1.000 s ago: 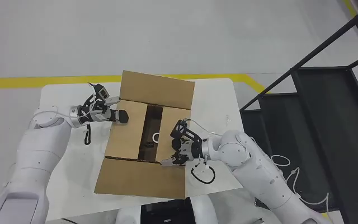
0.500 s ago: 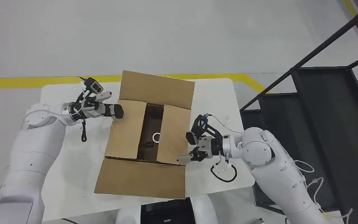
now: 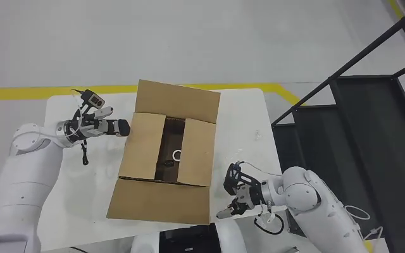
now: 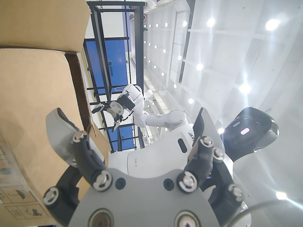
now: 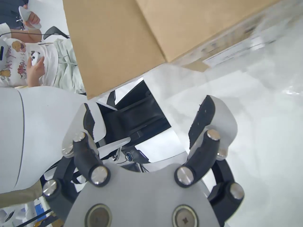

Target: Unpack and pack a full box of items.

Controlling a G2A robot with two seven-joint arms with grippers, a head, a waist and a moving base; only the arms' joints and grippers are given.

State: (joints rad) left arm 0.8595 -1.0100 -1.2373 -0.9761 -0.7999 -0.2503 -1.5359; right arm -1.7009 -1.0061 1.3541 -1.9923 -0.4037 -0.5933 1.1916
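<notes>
From above, we see the left gripper (image 3: 122,127) held level just left of the open cardboard box (image 3: 147,152), which sits mid-table. The right gripper (image 3: 228,210) hangs beside the box's near flap, close to the near edge of the white table (image 3: 243,120). A white ring (image 3: 177,155) lies inside the box. At the left wrist, the fingers are spread and empty, next to the box wall. At the right wrist, the fingers are likewise parted, with bare tabletop beside them.
</notes>
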